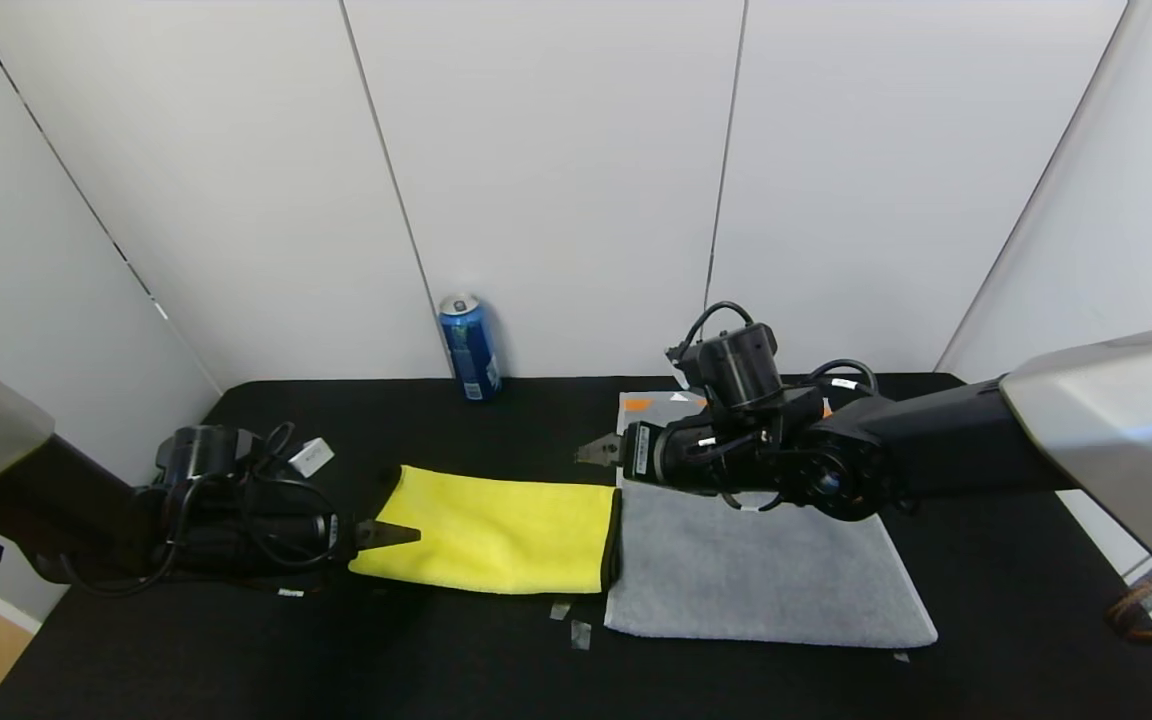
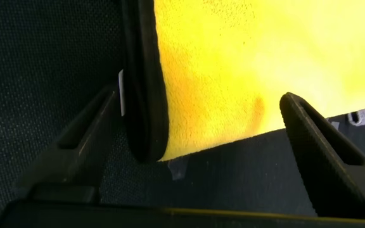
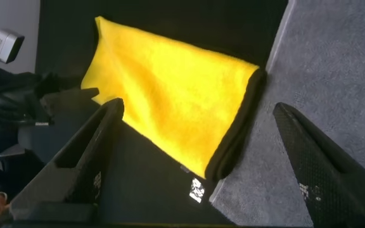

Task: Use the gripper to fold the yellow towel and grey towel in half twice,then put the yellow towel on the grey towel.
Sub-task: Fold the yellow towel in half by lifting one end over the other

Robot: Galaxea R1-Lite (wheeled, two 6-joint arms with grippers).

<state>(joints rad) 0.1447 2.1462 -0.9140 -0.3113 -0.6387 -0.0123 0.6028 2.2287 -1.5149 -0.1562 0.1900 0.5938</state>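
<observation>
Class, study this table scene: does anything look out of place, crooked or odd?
Nothing is spilled or damaged. The bright yellow microfibre towel lies slightly askew, its dark-trimmed edge against the larger grey terry towel. Small scraps of tape sit on the black table, and a blue drink can stands by the back wall.

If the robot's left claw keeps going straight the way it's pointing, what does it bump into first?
Most likely the yellow towel. The left gripper is open, pointing steeply down and to the right, and its fingers already sit at the towel's near left corner. How high it sits above the cloth is hard to judge.
</observation>
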